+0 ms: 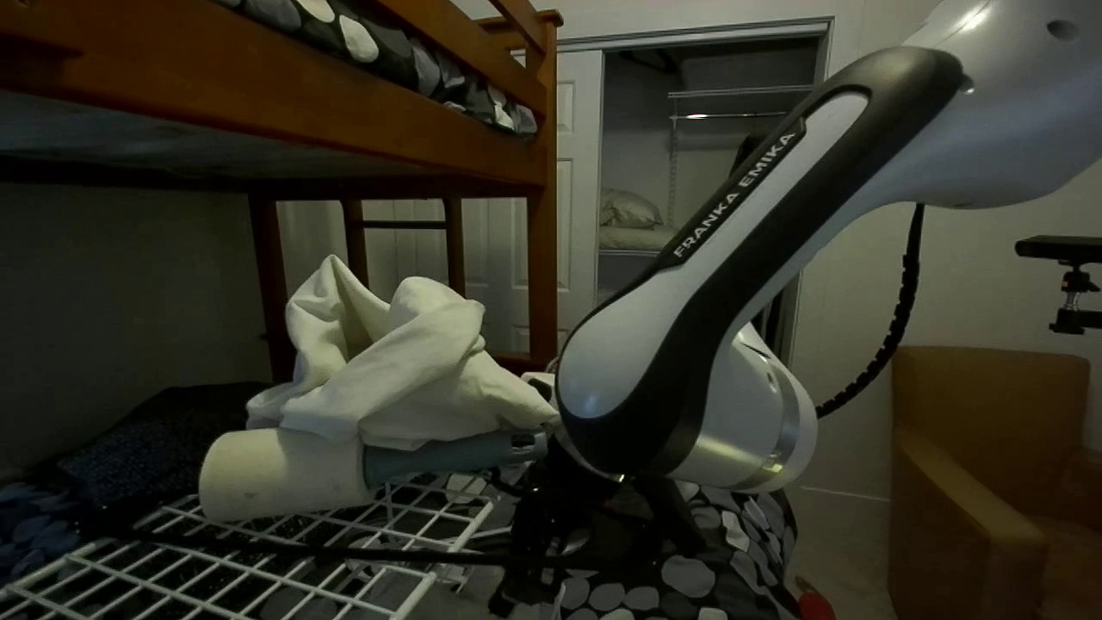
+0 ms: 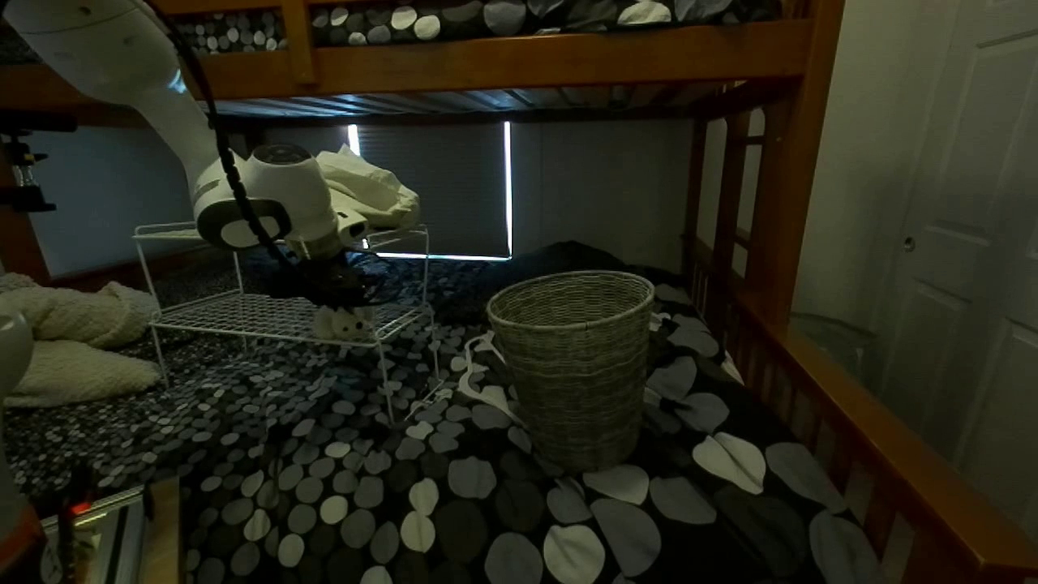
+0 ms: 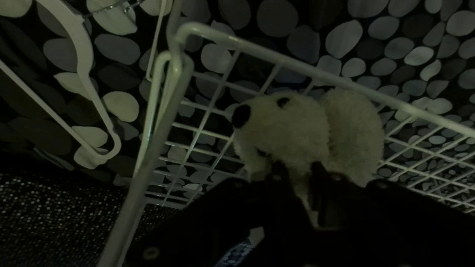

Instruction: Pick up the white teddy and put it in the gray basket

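The white teddy [image 3: 282, 129], with a dark nose and dark eyes, shows in the wrist view at the white wire shelf. It also shows small and dim in an exterior view [image 2: 345, 323]. My dark gripper [image 3: 298, 168] has its fingers drawn in around part of the teddy, with pale fur between the tips. In an exterior view the gripper [image 2: 349, 296] is directly above the teddy. I cannot tell whether the teddy rests on the wires. The tall woven gray basket [image 2: 580, 389] stands upright on the bed, to the right of the shelf in that view.
The two-level wire rack [image 2: 268, 328] surrounds the gripper's area. Its upper level [image 1: 258, 585] shows close in an exterior view, near a white cloth [image 1: 413, 370] and a pale cylinder [image 1: 284, 474]. White hangers [image 2: 478, 381] lie beside the basket. The upper bunk [image 2: 559, 65] hangs overhead.
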### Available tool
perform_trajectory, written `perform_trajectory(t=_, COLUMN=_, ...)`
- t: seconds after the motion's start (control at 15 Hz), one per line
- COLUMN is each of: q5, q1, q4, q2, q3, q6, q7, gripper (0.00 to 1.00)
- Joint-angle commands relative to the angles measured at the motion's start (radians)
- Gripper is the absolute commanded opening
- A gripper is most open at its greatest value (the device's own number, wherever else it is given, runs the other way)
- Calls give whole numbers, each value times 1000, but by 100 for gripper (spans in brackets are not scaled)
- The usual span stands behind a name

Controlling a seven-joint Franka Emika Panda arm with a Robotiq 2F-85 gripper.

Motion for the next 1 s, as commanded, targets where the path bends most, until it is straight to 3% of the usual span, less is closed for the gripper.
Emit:
perform_trajectory(t=0.0, q5=-75, q1=2, q4=-96, q2=-109, q3=-2, q6=-88, q7=61, gripper=4)
perform_trajectory(t=0.27, q5=-112, q1=5, q4=-190, q2=-240, q3=29, q6=-32, q7=77, gripper=4)
perform_trajectory(t=0.47, q5=-221, q1=-46, q4=-280, q2=-358, q3=55, q6=-178, q7=212, gripper=4)
perform_trajectory(t=0.53, q5=-280, q1=-88, q4=-325, q2=-423, q3=86, q6=-254, q7=303, gripper=4)
perform_trajectory(t=0.6, q5=-340, q1=-230, q4=-219, q2=-329, q3=181, q6=-309, q7=387, gripper=4)
perform_trajectory(t=0.8, q5=-487, q1=-430, q4=-228, q2=-481, q3=308, q6=-421, q7=619, gripper=4)
perform_trajectory(t=0.87, q5=-518, q1=-461, q4=-240, q2=-546, q3=330, q6=-466, q7=696, gripper=4)
perform_trajectory(t=0.93, q5=-552, q1=-388, q4=-310, q2=-596, q3=258, q6=-444, q7=766, gripper=4)
